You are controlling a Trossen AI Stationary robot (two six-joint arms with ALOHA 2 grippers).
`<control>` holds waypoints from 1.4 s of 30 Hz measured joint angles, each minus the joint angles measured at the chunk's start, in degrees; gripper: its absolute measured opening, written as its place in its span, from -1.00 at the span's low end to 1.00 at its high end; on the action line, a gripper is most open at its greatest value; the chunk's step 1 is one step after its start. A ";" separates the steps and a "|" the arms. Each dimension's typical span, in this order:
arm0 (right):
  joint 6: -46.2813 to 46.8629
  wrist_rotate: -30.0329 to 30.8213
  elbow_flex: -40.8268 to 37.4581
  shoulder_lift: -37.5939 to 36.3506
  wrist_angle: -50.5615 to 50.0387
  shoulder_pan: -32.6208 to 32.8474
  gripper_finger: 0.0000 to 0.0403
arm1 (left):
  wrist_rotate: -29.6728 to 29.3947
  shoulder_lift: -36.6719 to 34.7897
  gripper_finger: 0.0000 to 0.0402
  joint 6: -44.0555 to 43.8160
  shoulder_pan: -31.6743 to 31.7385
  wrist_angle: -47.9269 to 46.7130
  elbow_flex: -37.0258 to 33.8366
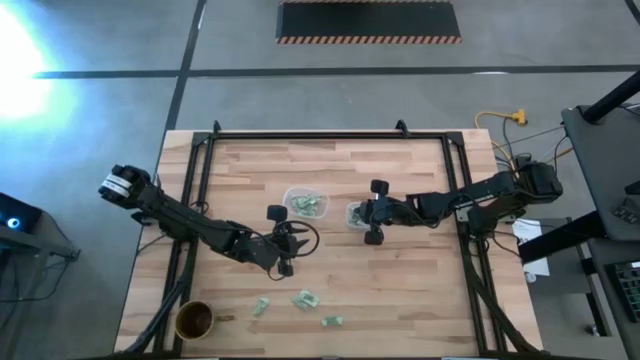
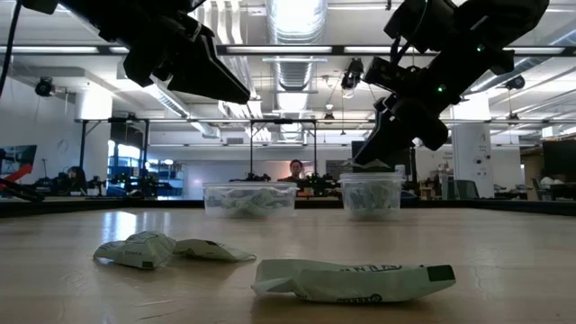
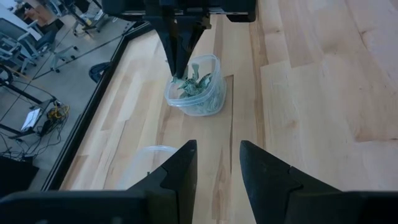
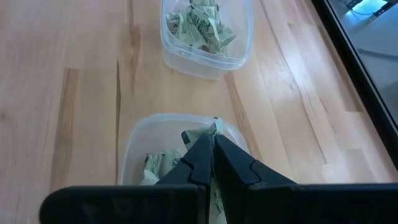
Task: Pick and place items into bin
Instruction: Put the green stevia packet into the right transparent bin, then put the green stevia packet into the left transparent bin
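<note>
Two clear plastic bins stand side by side mid-table, the left bin (image 1: 305,204) and the right bin (image 1: 356,215), each holding pale green wrapped pieces. My right gripper (image 4: 213,138) hangs over the right bin (image 4: 143,143), shut on one wrapped piece. My left gripper (image 3: 217,165) stands open and empty above the table, just on the near side of the left bin, facing the right bin (image 3: 198,93). Three loose pieces (image 1: 305,299) lie on the table's near part. My right gripper pinches a pale green wrapped piece between its two fingers; the piece's crinkled end (image 4: 215,126) sticks out past the fingertips. The fingers slant downward from the table's right side. The piece is lifted clear of the table, over the right bin's open top.
A round brown cup (image 1: 195,320) stands at the near left corner. In the low view the loose pieces (image 2: 351,281) (image 2: 135,250) lie close to the camera. A black frame (image 1: 200,160) runs along the table's left, far and right sides.
</note>
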 joint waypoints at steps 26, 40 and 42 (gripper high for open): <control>-0.72 0.20 -0.37 -3.40 -0.64 1.38 -0.30 | 8.85 0.00 -0.48 -0.34 -0.05 -0.59 -0.15; 3.07 0.17 -0.56 -17.24 -10.51 13.66 -0.43 | 19.28 0.00 -0.48 -9.95 -1.58 -0.47 -1.77; 3.26 0.17 -0.56 -18.52 -10.80 15.36 -0.45 | 19.37 0.00 -0.48 -12.44 -2.85 -0.39 -2.71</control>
